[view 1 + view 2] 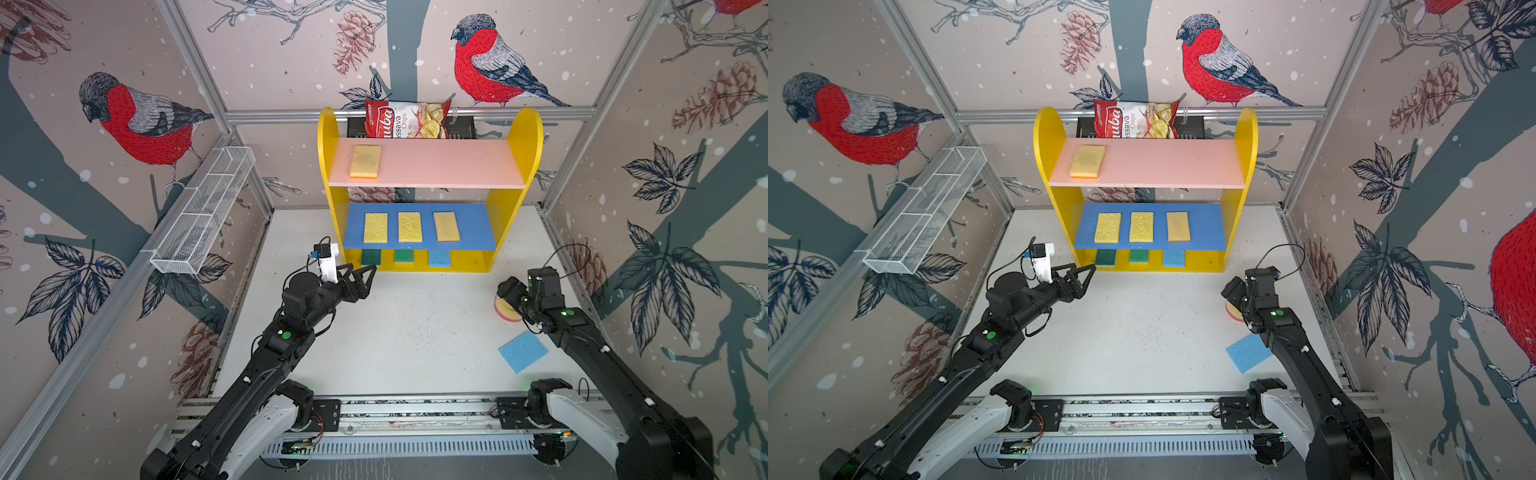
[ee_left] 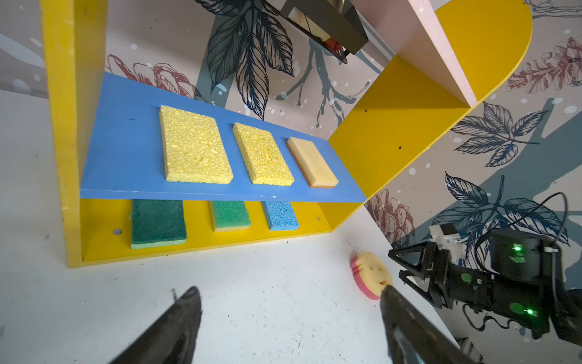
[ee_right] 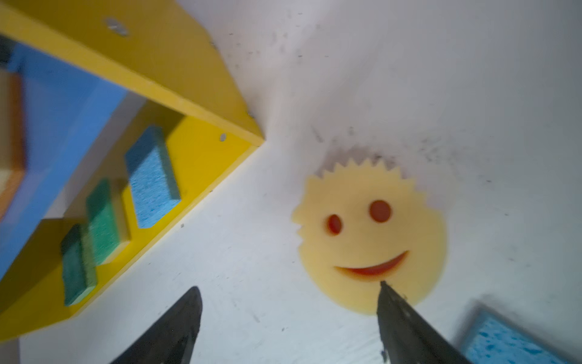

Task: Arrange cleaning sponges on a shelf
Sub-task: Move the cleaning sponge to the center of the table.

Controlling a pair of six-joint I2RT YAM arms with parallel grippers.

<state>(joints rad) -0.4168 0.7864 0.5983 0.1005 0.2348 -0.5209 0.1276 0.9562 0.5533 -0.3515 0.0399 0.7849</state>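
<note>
Though seven sponges (image 1: 376, 227) already lay on the shelf (image 1: 525, 137), the smiley (image 3: 371, 239) and one blue sponge (image 1: 523, 351) sat on the bench (image 1: 407, 332) at its five o'clock, near the right fingers (image 3: 406, 327), open and empty like the left fingers (image 2: 176, 324).

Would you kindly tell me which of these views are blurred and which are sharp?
Right wrist view: blurred, worst on the shelf; the smiley sponge is only soft. Left wrist view: sharp. Both top views: crisp throughout.
</note>
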